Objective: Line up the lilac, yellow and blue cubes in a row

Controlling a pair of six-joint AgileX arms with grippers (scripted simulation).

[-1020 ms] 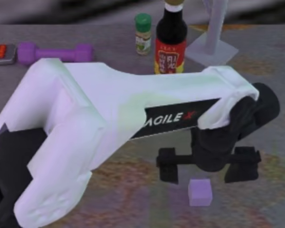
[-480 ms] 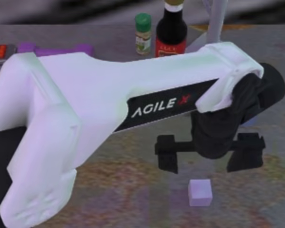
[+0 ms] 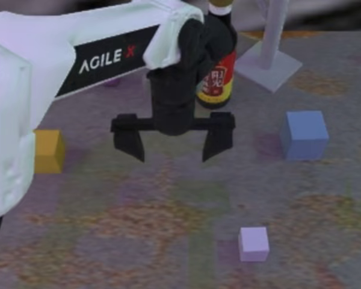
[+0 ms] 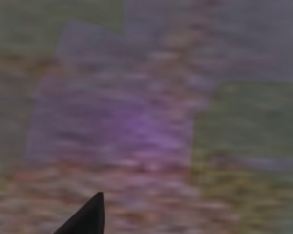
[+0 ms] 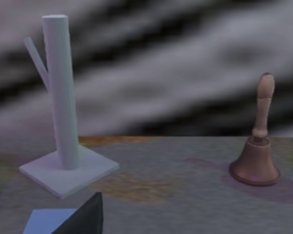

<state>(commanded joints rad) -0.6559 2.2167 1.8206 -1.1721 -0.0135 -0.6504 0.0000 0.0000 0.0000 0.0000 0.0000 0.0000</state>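
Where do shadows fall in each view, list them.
Top view: soft patches on the table left of the blue cube and lilac cube; none clear under the open left gripper above mid-table. Right wrist view: faint patch beside the bell. Left wrist view: none discernible.

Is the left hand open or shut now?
Open: the left hand hangs above the table with its two fingers spread wide, holding nothing.

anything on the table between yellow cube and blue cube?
Top view: only the left gripper, open, hangs between the yellow cube and blue cube; table beneath looks bare.
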